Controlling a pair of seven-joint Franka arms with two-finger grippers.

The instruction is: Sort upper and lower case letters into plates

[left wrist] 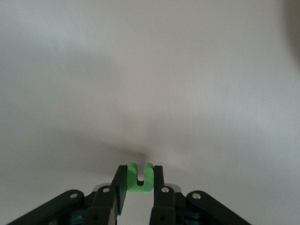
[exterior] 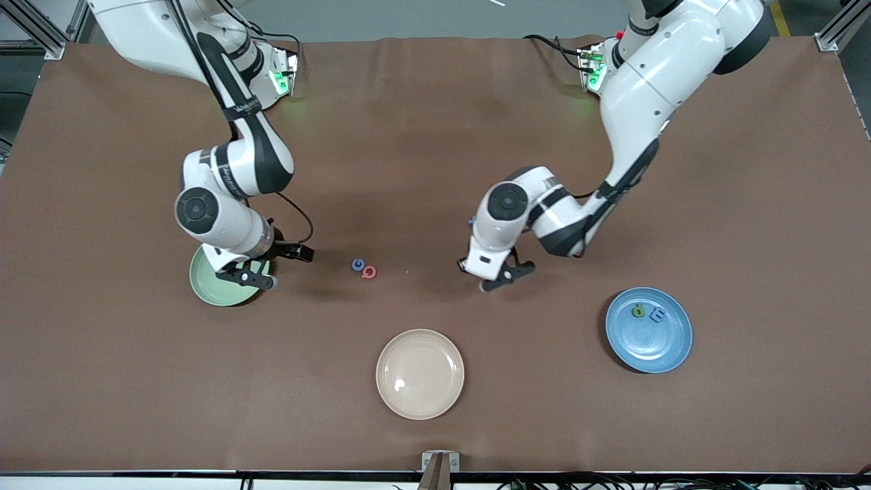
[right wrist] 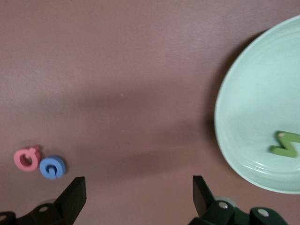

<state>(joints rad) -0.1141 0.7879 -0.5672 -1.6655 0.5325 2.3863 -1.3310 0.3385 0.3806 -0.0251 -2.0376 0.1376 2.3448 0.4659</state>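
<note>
Slippage was the main risk: the left hand (left wrist: 139,180), low over the bare worktop (exterior: 435,136) midway along it, pinched a green letter (left wrist: 140,178) by its edges only. The right hand (right wrist: 139,197) hung wide open and empty at the mint plate's (exterior: 204,289) rim, above a green letter (right wrist: 286,144) lying inside. A red letter (exterior: 369,272) and blue letter (exterior: 358,265) lay unsorted between the arms; the blue plate (exterior: 670,344) held two.

arms: white shells, black joints | fingers: black, screws | cables: black
</note>
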